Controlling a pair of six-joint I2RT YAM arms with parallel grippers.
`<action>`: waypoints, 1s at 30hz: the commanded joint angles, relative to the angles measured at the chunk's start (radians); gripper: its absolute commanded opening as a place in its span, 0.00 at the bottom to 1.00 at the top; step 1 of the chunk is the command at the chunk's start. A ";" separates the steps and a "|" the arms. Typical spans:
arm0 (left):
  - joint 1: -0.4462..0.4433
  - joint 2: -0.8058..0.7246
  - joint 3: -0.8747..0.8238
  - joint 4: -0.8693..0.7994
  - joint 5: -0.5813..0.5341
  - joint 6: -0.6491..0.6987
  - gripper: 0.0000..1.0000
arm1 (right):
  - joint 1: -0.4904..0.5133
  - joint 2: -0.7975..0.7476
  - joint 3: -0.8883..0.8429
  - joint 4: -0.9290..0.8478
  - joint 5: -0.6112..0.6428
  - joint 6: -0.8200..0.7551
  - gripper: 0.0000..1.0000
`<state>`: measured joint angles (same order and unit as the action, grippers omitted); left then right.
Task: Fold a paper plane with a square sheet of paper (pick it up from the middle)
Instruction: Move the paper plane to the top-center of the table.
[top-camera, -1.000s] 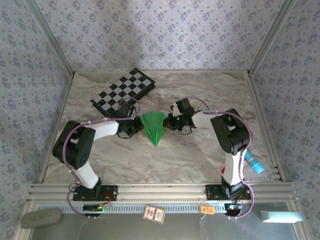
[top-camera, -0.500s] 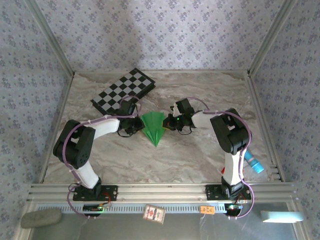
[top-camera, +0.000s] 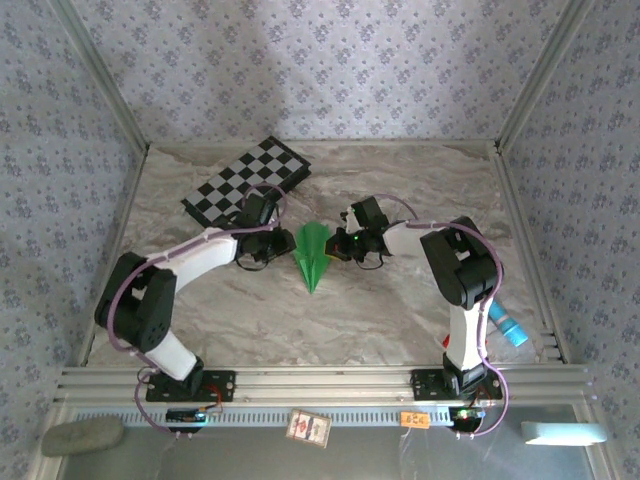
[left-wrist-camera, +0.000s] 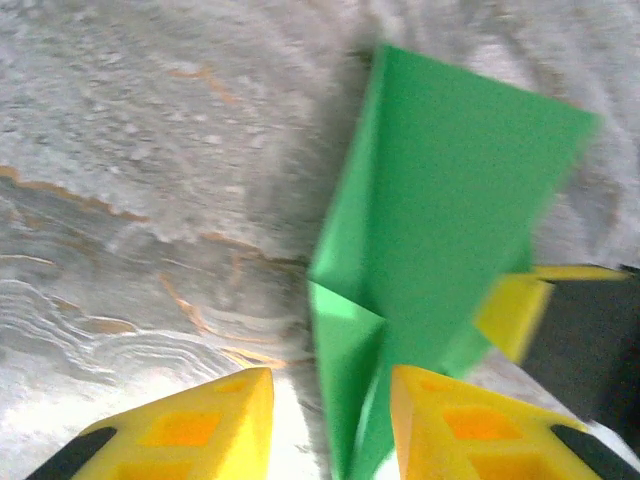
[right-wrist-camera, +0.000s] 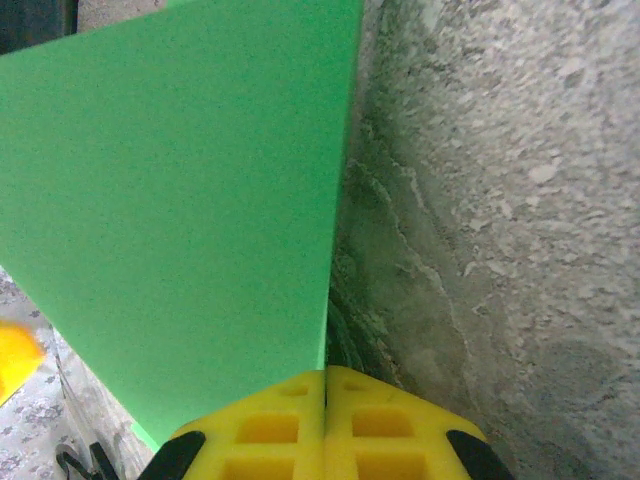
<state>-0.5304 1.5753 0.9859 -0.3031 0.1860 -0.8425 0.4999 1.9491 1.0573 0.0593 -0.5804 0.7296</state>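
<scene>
The paper plane (top-camera: 312, 256) is a narrow bright-green dart lying mid-table, its tip toward the near edge. My right gripper (top-camera: 336, 246) holds its right side; in the right wrist view the fingers (right-wrist-camera: 270, 430) are pressed together and the green sheet (right-wrist-camera: 180, 200) runs into their seam. My left gripper (top-camera: 277, 247) sits just left of the plane. In the left wrist view it (left-wrist-camera: 330, 430) is open, and a creased green fold (left-wrist-camera: 345, 380) stands loose in the gap. The right arm's yellow fingertip (left-wrist-camera: 512, 312) rests on the paper beyond.
A black-and-white checkered board (top-camera: 245, 180) lies at the back left, close behind the left arm. A blue cylinder (top-camera: 508, 327) lies by the right arm's base. Patterned walls enclose the marble table (top-camera: 400, 310); a metal rail (top-camera: 320, 382) runs along the near edge.
My left gripper has opened and let go of the paper. The plane has gone from a wide fan to a narrow dart. The left arm's elbow swung left; the right arm held still.
</scene>
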 joint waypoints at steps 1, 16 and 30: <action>-0.030 -0.037 0.012 -0.005 0.016 -0.040 0.35 | 0.006 0.011 0.023 -0.020 -0.015 0.013 0.05; -0.074 0.103 0.025 0.060 0.107 -0.050 0.35 | 0.000 0.011 0.016 -0.004 -0.033 0.024 0.06; -0.106 0.150 0.050 0.079 0.147 -0.040 0.33 | -0.006 0.011 0.020 0.012 -0.048 0.037 0.05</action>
<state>-0.6140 1.6981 0.9951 -0.2096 0.3187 -0.8948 0.4988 1.9491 1.0576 0.0612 -0.6037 0.7502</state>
